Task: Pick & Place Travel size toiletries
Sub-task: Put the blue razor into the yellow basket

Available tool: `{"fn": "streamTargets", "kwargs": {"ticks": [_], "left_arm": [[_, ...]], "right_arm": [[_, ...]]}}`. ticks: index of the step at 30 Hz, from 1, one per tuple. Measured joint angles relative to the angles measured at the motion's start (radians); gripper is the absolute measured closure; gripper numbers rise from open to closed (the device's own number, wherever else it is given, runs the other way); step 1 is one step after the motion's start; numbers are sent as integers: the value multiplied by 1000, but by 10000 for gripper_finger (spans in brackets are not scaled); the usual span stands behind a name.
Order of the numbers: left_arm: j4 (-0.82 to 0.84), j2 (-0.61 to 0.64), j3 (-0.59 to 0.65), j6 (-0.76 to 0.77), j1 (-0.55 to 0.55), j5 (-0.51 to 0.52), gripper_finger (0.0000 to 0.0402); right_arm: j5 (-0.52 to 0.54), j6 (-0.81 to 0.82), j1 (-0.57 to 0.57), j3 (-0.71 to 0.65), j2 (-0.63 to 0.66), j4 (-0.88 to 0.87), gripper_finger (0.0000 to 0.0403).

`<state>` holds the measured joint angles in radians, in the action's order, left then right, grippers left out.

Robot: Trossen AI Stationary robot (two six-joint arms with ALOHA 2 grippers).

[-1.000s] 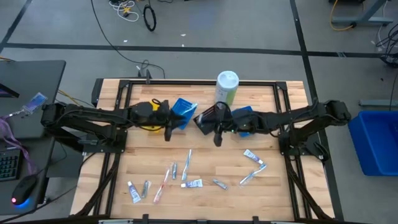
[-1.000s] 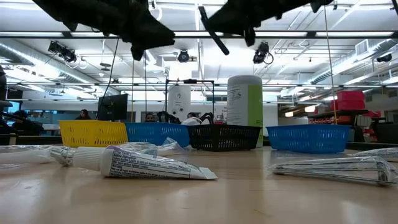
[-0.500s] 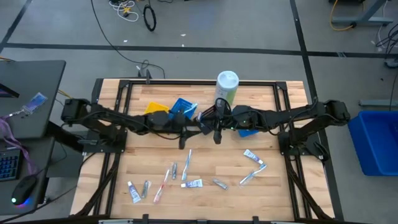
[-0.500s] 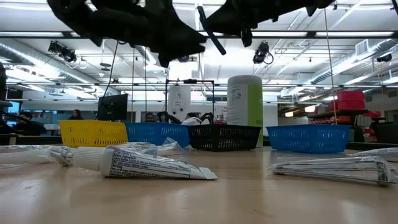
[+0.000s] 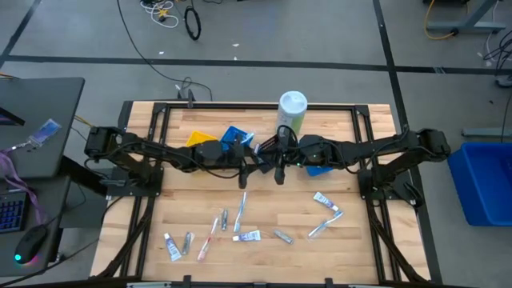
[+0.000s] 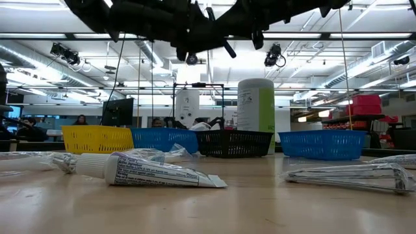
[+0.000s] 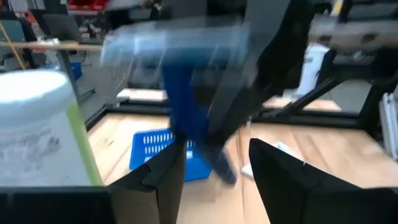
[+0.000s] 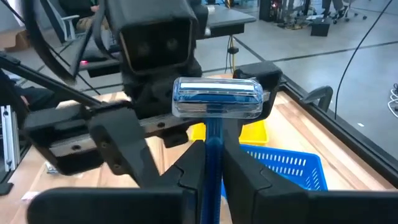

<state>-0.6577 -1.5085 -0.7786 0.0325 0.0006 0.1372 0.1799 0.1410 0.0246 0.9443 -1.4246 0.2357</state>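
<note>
Blue-handled and capped in clear plastic, a razor (image 8: 216, 102) stands clamped between the fingers of the right hand (image 5: 278, 164), which grasps it by the stem above the middle of the worktop (image 5: 360, 240). The left hand (image 5: 254, 162) hangs just beside it, fingers spread apart and gripping nothing; in the left wrist view the razor shows blurred right ahead of those open fingers. Both hands are raised well off the wood, as the low view shows them at the upper edge.

Most of the travel size toiletries (image 5: 240, 216) lie scattered over the near half of the worktop: a slim toothbrush (image 5: 242, 206), a white-and-blue toothpaste tube (image 5: 248, 236), a small silvery tube (image 5: 282, 236), another pair of tubes (image 5: 178, 242) toward the near left corner, and a tube with a toothbrush (image 5: 326, 212) toward the right edge.

Along the far half sit a yellow tray (image 5: 200, 140), a blue tray (image 5: 236, 138) and a second blue tray (image 5: 320, 169) partly under the right arm. A tall white-and-green canister (image 5: 291, 112) stands upright near the far edge.
</note>
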Motion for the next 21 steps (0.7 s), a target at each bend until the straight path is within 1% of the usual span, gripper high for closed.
{"fn": "streamTargets", "kwargs": {"ticks": [5, 15, 17, 21], "left_arm": [[9, 1, -10, 4, 1, 0, 248], [16, 1, -10, 46, 2, -5, 348], [17, 1, -10, 46, 2, 9, 358], [23, 1, -10, 83, 2, 17, 354]], "right_arm": [[0, -18, 0, 0, 0, 38, 352], [-2, -26, 1, 0, 0, 53, 348], [-1, -25, 1, 0, 0, 53, 348], [-1, 36, 0, 1, 0, 43, 346]]}}
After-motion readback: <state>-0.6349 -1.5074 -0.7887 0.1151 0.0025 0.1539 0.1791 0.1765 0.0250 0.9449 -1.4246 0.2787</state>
